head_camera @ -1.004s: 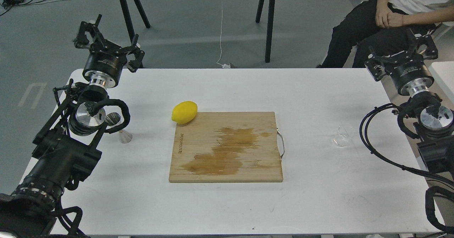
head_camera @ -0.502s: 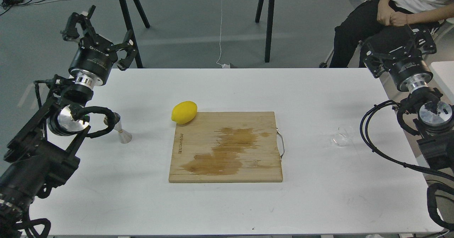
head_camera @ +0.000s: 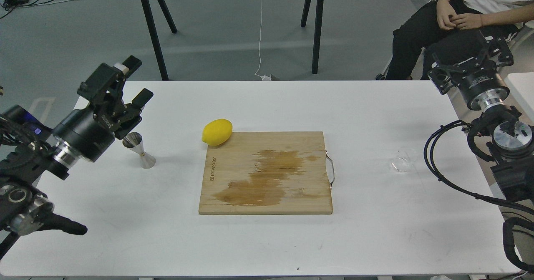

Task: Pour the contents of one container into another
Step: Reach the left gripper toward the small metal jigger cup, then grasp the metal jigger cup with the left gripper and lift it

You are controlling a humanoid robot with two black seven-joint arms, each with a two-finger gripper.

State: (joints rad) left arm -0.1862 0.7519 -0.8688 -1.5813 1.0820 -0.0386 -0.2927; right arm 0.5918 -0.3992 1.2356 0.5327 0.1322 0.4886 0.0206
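Head view: my left gripper is hovering high above and behind the steel jigger, its two fingers spread apart and holding nothing — the jigger is standing upright on the white table, near the left edge, long axis vertical. The glass cup is sitting well apart on the far right side of the table, with my right gripper hanging beyond and above it near the table's back corner; I cannot tell how its fingers are standing. I am judging the left arm nearer the jigger and the right arm nearer the cup, so each would be reaching down and toward me. Between the two vessels a wooden cutting board with a wet stain is lying flat, a lemon touching its back-left corner — both sitting in the path of any carry across.
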